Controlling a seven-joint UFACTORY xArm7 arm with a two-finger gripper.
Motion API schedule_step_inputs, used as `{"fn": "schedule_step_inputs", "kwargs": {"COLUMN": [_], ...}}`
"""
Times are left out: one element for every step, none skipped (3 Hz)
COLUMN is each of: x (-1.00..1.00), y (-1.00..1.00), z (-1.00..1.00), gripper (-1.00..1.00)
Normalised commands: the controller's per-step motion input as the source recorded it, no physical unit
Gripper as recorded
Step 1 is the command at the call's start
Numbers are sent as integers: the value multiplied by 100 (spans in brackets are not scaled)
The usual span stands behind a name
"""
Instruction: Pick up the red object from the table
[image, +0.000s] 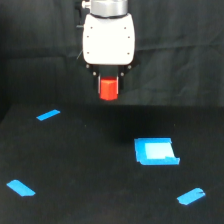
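While the arm hung over the far part of the surface, its white body was upright near the top of the exterior view, with the pincer pointing straight down. The pincer was clamped on the red object, which sat between the short dark fingers and projected below them. That object was held clear of the surface, seen against the black cloth backdrop just above the surface's far edge. It appeared upright; whether it was round or faceted could not be told.

A blue square piece lay flat on the surface, below the red object and toward the exterior view's right, well apart from it. Three short blue tape strips were noted: one below and to the exterior view's left of the red object, near the far edge; one much lower on the same side; one lower still than the blue square piece, on the exterior view's right.
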Motion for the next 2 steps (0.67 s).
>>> {"fn": "schedule_step_inputs", "kwargs": {"x": [-4, -4], "y": [-2, -2], "z": [14, 12], "gripper": [-99, -98]}}
